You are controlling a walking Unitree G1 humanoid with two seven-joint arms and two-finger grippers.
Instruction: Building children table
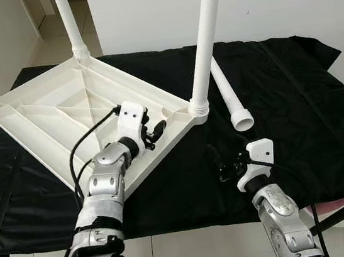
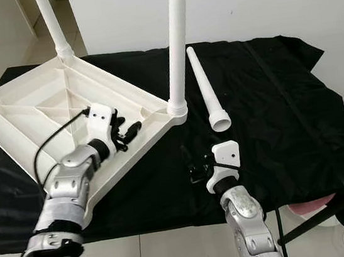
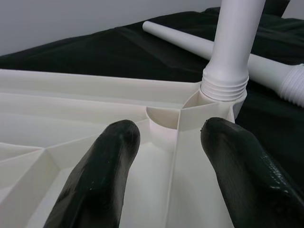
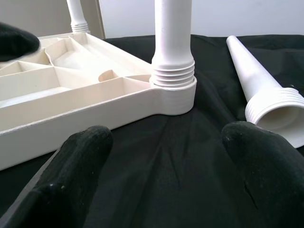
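Note:
The white children's table top [image 1: 43, 110] lies upside down on a black cloth, ribs facing up. Three white legs stand screwed into its corners; the nearest one [image 1: 204, 42] rises from the right corner socket [image 3: 224, 83]. One loose leg [image 1: 231, 98] lies on the cloth just right of that corner, threaded end [image 4: 278, 107] toward me. My left gripper [image 1: 155, 132] hovers open and empty over the ribs near the front rim, pointing at that corner. My right gripper [image 1: 222, 163] is open and empty low over the cloth, below the corner and short of the loose leg.
The black cloth [image 1: 302, 105] covers a low platform whose front edge runs just before my arms. Tiled floor and a white wall lie beyond. A pink object [image 1: 335, 205] and dark bars sit under the platform's right front corner.

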